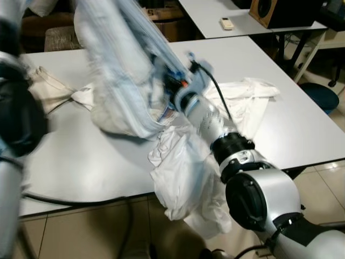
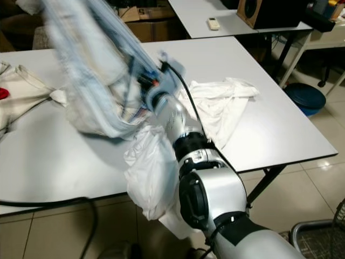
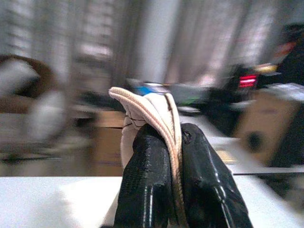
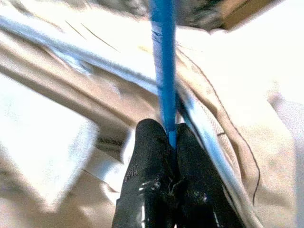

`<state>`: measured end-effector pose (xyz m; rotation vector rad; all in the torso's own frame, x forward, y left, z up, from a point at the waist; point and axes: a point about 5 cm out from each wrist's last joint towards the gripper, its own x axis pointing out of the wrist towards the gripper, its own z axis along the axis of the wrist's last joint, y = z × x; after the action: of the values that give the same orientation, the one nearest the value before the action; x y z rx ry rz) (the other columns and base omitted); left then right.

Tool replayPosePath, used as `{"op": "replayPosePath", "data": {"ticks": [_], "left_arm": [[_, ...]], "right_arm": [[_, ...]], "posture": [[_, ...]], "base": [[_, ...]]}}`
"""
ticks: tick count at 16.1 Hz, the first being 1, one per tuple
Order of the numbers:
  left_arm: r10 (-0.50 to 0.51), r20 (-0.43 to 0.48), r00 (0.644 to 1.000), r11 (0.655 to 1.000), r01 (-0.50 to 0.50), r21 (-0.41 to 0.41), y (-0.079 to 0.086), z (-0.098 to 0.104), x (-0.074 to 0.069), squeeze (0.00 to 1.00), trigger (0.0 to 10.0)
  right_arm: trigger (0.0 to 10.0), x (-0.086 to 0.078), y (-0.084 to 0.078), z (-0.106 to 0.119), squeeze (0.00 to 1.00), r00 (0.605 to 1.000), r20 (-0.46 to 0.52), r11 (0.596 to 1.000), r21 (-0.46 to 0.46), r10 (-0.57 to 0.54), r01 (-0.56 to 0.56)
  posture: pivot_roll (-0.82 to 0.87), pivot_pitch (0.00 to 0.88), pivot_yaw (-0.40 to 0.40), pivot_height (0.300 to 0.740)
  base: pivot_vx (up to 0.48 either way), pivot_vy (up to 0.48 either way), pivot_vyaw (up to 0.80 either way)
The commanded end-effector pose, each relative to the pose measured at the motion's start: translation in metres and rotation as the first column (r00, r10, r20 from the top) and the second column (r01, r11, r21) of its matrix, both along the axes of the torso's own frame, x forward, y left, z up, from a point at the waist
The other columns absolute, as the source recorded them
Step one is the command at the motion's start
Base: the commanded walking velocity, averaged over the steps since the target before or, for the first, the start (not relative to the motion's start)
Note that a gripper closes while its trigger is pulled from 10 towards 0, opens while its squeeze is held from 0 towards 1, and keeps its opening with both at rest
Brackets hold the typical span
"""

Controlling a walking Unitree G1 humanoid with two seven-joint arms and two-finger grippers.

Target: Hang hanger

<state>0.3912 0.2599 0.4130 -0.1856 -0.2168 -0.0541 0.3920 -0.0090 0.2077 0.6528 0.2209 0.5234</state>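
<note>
Right pincer (image 4: 170, 137) clamping tight on the thin blue plastic hanger (image 4: 163, 66), holding it up over the white surface (image 1: 302, 118) inside a pale garment that's blurring with motion. Left pincer (image 3: 173, 142) pinching shut on a cream fabric edge (image 3: 154, 109). Crumpled white garment (image 1: 186, 178) spilling over the near edge of the surface. Another white shirt (image 1: 242, 100) lying flat just beside the right arm. Plenty of bare surface showing toward the far right corner.
</note>
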Motion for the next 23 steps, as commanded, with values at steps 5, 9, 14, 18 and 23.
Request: {"op": "replayPosePath", "data": {"ticks": [5,9,14,18,23], "left_arm": [[0.360,-0.179,0.916,0.888,-0.277,0.366,0.077,-0.098,-0.012,0.00,0.0],[0.333,-0.429,0.840,0.850,-0.069,0.523,0.072,-0.210,-0.022,0.00,0.0],[0.276,-0.477,0.834,0.881,-0.021,0.474,0.070,-0.240,-0.032,0.00,0.0],[0.127,-0.501,0.856,0.891,0.123,0.436,0.066,-0.258,-0.042,0.90,10.0],[-0.121,-0.359,0.925,0.920,0.241,0.310,0.059,-0.226,-0.045,1.00,10.0]], "right_arm": [[10.0,-0.029,0.002,0.058,0.00,0.961,0.079,0.934,0.226,0.264,-0.276],[10.0,-0.043,-0.010,0.117,0.00,0.928,0.204,0.860,0.356,0.311,-0.367],[10.0,-0.041,-0.012,0.101,0.00,0.945,0.146,0.903,0.281,0.294,-0.325],[10.0,-0.041,-0.011,0.082,0.00,0.961,0.084,0.936,0.222,0.262,-0.274],[10.0,-0.033,-0.015,0.070,0.00,0.977,0.063,0.957,0.199,0.203,-0.211]], "posture": [[0.02,0.000,0.048,0.740],[0.00,0.000,0.022,0.740],[-0.01,0.000,0.013,0.740],[0.00,0.000,0.001,0.740],[0.01,0.000,-0.015,0.740]], "base": [[0.000,0.000,0.00],[0.000,0.000,0.00],[0.000,0.000,0.00],[0.000,0.000,0.00],[0.000,0.000,0.00]]}}
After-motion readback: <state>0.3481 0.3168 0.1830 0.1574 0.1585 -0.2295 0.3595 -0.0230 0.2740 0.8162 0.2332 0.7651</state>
